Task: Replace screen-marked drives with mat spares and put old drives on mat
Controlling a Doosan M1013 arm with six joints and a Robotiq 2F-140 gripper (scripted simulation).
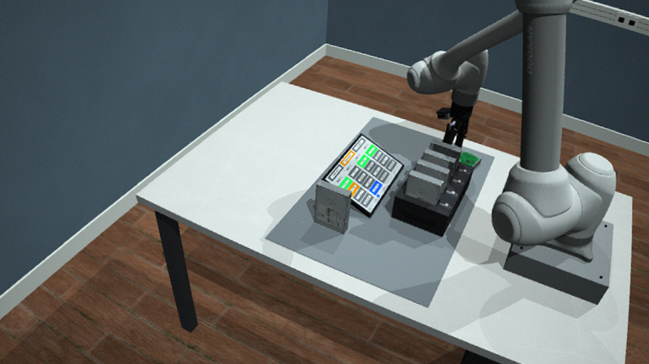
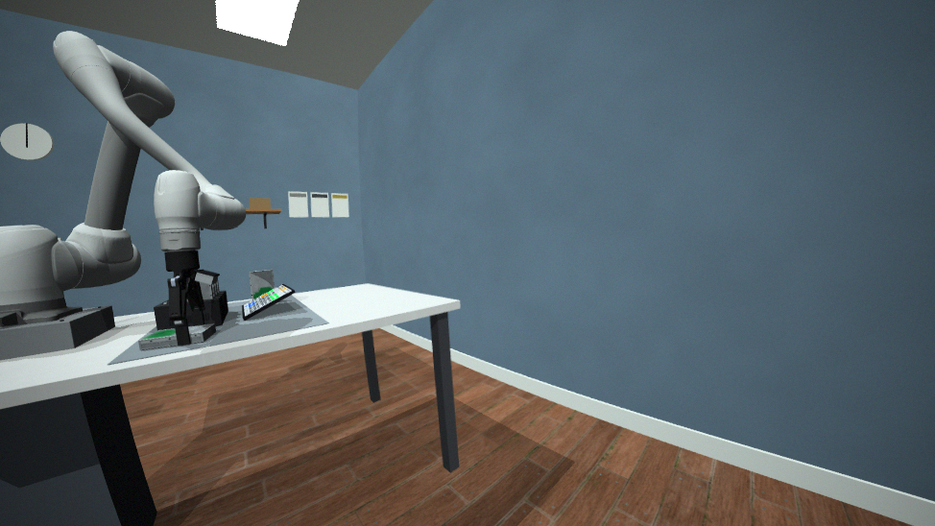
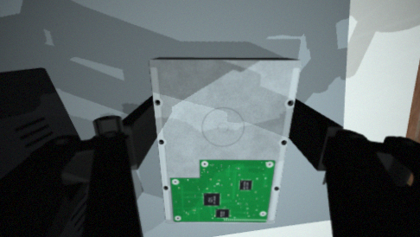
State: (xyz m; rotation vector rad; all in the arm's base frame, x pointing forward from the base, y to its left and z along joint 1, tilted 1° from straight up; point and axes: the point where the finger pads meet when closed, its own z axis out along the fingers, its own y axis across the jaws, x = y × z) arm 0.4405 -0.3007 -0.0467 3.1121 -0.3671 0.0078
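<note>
Looking down from the wrist, you see the tool [image 3: 222, 130] closed on the long edges of a spare drive [image 3: 225, 130] lying flat, circuit board up (green end nearest you), on the mat [image 1: 390, 261] behind the dock [image 1: 422, 210] on the counter [image 1: 236, 166].
</note>
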